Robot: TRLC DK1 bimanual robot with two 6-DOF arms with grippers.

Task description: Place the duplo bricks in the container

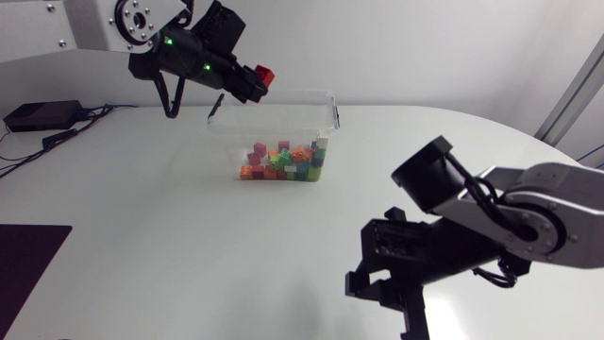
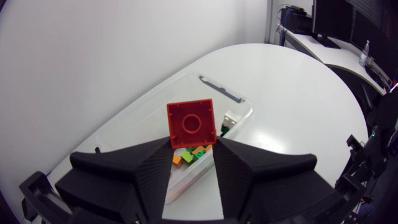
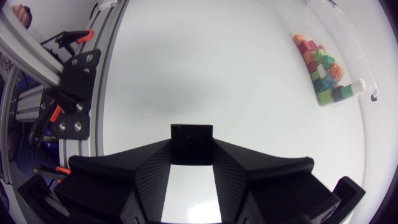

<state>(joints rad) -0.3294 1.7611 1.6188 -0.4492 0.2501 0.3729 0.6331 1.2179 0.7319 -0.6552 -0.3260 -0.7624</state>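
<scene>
Head view, left to right.

Left gripper (image 1: 253,83) at 11 o'clock of the table, clamped on a red duplo brick (image 1: 263,75). The brick sticks out ahead of the fingertips, raised over the near-left corner of the clear container (image 1: 330,106).

Container at 12 o'clock, with a loose pile of mixed-colour bricks (image 1: 283,161) on its floor.

Right gripper (image 3: 191,152) at 5 o'clock, well apart from the container, with its fingers closed on a dark brick (image 3: 191,134) from both sides.

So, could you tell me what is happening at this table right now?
The left arm holds a red brick in its jaws above the clear container, which already has a pile of coloured bricks in it. The right arm sits low over the table, its jaws shut on a dark brick.
</scene>
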